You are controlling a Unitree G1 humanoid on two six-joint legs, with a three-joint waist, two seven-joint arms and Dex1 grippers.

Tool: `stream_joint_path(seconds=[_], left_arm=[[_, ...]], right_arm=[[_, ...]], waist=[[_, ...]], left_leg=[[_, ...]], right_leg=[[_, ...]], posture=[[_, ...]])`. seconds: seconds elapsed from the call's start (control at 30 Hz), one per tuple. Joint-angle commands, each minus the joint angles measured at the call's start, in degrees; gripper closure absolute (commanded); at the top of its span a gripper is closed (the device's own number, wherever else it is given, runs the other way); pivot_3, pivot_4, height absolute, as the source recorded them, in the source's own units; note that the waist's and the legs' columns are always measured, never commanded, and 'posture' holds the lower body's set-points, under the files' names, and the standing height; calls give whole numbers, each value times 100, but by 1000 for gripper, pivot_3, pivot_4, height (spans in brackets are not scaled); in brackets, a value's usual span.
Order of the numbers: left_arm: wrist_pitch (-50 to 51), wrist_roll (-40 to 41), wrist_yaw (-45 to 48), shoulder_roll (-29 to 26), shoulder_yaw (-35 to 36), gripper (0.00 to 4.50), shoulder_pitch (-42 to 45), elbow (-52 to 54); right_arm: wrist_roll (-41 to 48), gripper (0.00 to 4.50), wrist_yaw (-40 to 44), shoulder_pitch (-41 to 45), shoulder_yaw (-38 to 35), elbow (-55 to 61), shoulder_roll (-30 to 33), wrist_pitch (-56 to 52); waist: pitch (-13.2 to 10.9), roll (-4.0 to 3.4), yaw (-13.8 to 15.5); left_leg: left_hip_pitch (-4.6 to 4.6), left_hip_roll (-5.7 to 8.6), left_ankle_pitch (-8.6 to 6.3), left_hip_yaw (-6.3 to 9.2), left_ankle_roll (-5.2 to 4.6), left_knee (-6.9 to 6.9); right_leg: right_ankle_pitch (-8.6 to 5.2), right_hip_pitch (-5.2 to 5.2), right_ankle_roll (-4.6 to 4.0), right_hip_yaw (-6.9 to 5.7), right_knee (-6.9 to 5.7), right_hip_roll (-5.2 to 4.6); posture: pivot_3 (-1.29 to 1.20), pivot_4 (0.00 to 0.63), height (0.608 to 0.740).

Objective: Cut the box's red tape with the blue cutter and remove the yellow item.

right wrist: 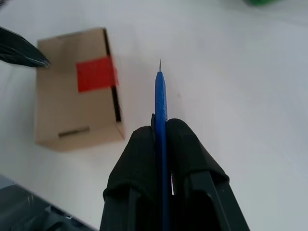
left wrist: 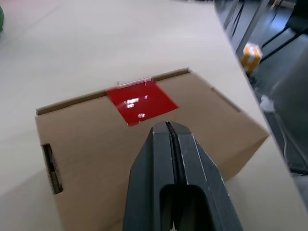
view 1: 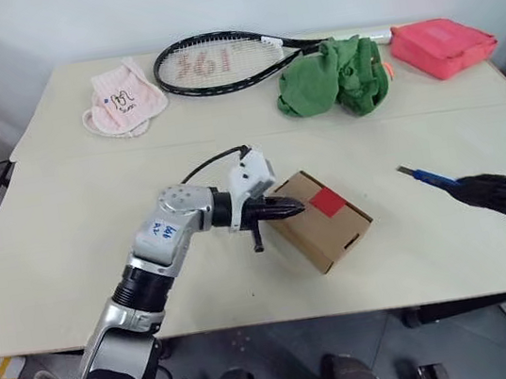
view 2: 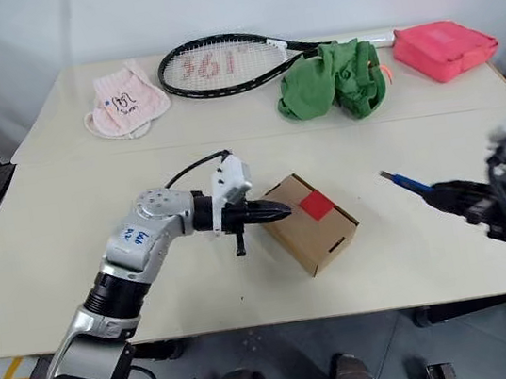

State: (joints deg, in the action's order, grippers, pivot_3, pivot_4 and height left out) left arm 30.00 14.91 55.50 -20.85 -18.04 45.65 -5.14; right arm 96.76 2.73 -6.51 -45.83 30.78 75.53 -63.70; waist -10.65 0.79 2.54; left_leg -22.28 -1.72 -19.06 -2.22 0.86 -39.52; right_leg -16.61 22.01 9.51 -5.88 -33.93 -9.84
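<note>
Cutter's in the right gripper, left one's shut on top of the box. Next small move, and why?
Probably bring the right gripper and its blue cutter over to the red tape. The tip is off to the box's side, apart from it, the tape is uncut, and the shut left gripper looks set to steady the box.

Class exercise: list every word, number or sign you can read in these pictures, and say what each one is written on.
"361", red, on the strings of the racket.
Dark drawn marks on the pink cloth: not readable as words.
Blue handwriting on the left arm's white forearm: too small to read.
The box, its red tape and the blue cutter: no text.
</note>
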Motion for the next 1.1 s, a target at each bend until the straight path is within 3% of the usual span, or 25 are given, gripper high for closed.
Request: stream_joint_path(seconds=[0.03,0.2,0.47,0.7,1.1], left_arm=[[69,-193,-237,90,14,4500,159,97],[-37,-538,-375,62,-127,4500,219,54],[186,-744,-298,-27,-213,4500,189,42],[359,-708,-338,52,-222,4500,102,229],[571,-681,-286,33,-294,4500,67,438]], right_arm=[[708,4389,-740,692,886,-108,409,696],[1397,4389,-1379,2090,2718,-113,1089,1153],[1415,4389,-2145,4583,5062,-452,343,455],[1118,4389,-2612,5223,5629,-739,-197,71],[751,4389,-2550,5116,5499,-836,-576,-187]], waist=[[0,0,2],[0,0,35],[0,0,18],[0,0,39],[0,0,39]], left_leg=[[0,0,0,0,0,0],[-16,0,0,-1,1,-3],[-71,-2,0,1,1,-36],[-80,-2,-1,3,-1,-47],[-83,-2,-1,2,-1,-48]], right_leg=[[0,1,0,0,0,0],[0,15,0,-1,5,0],[7,55,1,-5,-4,0],[12,57,3,-6,-6,0],[13,60,4,-6,-7,0]], posture=[[0,150,740],[0,150,740],[0,150,740],[0,150,740],[0,150,740]])
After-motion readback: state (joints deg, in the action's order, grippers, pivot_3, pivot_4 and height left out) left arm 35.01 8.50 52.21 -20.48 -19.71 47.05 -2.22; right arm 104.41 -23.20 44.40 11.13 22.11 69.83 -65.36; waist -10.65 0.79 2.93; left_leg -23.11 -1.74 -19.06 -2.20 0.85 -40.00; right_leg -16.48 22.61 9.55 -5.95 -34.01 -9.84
